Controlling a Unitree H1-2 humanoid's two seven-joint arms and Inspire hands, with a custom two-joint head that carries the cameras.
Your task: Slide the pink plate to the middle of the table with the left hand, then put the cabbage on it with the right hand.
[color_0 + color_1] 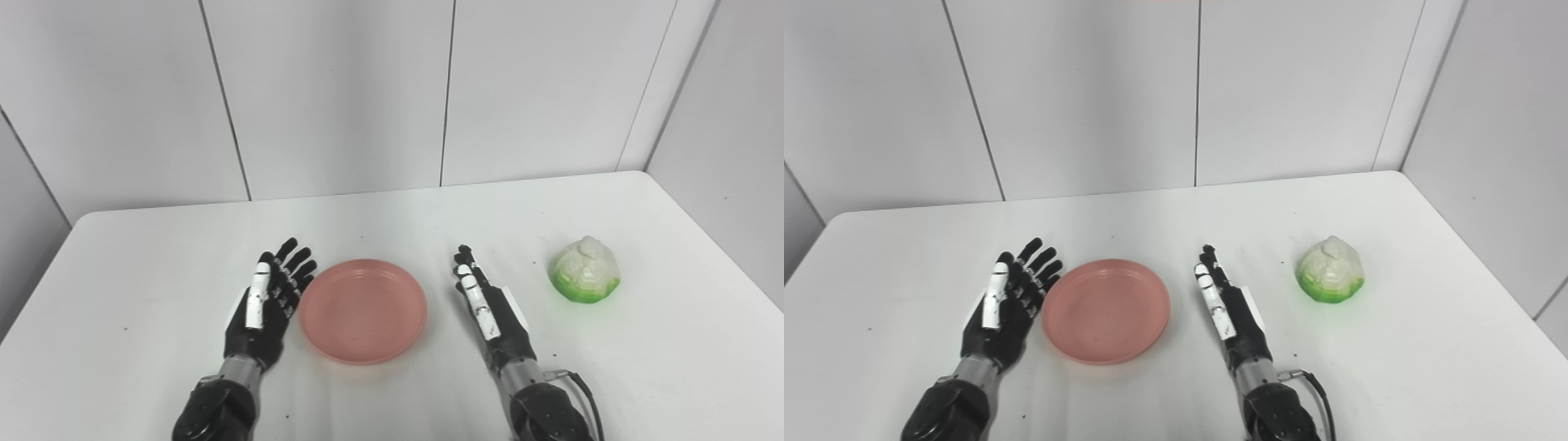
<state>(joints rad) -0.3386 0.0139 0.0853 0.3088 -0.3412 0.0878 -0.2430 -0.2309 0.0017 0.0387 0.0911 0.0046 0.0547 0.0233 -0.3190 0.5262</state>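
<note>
A pink plate (pixel 362 310) lies flat near the middle of the white table (pixel 392 220), empty. My left hand (pixel 268 300) rests just left of the plate's rim, open with fingers spread, close to the rim or touching it. My right hand (pixel 487 305) stands on edge a little right of the plate, open with fingers straight and nothing in it. A white and green cabbage (pixel 585 270) sits on the table further right, apart from the right hand.
The table's rounded back corners meet white wall panels (pixel 343 92). The right edge of the table runs well clear of the cabbage. A black cable (pixel 587 392) loops off the right wrist.
</note>
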